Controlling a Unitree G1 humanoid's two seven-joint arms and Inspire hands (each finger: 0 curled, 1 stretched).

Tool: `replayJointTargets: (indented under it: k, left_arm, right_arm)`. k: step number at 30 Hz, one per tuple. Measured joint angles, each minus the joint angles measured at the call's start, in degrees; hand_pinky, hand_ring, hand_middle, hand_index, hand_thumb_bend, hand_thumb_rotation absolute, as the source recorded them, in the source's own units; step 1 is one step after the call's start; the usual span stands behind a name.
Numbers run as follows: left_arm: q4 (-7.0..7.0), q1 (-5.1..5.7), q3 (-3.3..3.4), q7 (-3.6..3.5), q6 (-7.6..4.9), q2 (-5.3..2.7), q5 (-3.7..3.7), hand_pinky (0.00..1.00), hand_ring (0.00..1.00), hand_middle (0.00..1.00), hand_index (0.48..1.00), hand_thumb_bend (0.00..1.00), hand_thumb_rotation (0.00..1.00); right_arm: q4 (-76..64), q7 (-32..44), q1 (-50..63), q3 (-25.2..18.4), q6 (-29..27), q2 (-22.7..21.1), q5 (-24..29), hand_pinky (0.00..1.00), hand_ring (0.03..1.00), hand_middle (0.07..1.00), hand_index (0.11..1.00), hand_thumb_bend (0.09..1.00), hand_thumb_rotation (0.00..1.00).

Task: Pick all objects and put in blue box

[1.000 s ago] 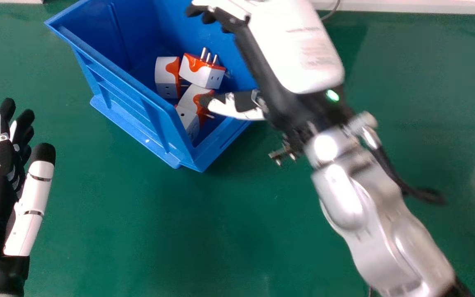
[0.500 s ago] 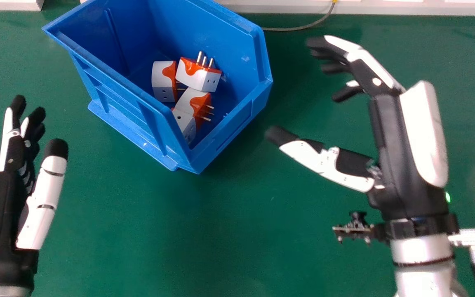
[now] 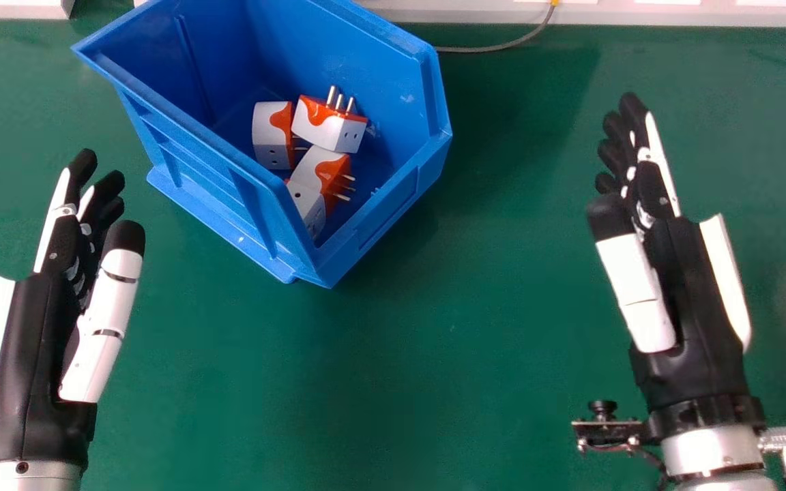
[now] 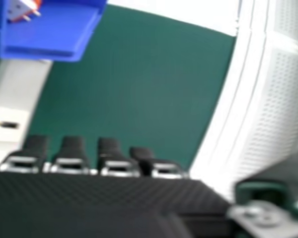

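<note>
In the head view my left hand point(image 3: 35, 341) stands open at the left, beside the blue box point(image 3: 229, 198). My right hand point(image 3: 693, 307) is open and holds nothing, well to the right of the box. Several white and orange plug adapters lie inside the box: one point(image 3: 271, 136) at the left, one point(image 3: 328, 126) with its prongs up, and others point(image 3: 321, 170) near the front corner. In the right hand view the open right hand point(image 4: 109, 158) shows its fingers, with the blue box point(image 4: 44, 52) and an adapter point(image 4: 21, 9) in it farther off.
Both hands are above a green table point(image 3: 393, 382). A pale ledge point(image 3: 638, 13) runs along the table's far edge, and a thin grey cable point(image 3: 488, 48) lies there behind the box.
My right hand has swung away from over the box to the right and turned, its fingers now pointing forward. My left hand has shifted a little to the right.
</note>
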Motion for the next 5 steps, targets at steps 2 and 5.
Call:
replayJointTargets:
  k: [2, 5]
  left_arm:
    - [0.00, 0.11, -0.30, 0.19, 0.01, -0.06, 0.46, 0.98, 0.96, 0.96, 0.978, 0.45, 0.92]
    - [-0.03, 0.47, -0.49, 0.17, -0.03, -0.05, 0.52, 0.99, 0.98, 0.97, 0.986, 0.45, 0.94]
  right_arm:
    - [0.4, 1.0, 0.0, -0.5, 0.1, 0.4, 1.0, 0.99, 0.995, 0.996, 0.996, 0.509, 0.99]
    - [0.6, 1.7, 0.2, -1.1, 0.1, 0.8, 1.1, 1.00, 0.997, 0.998, 0.998, 0.501, 1.00]
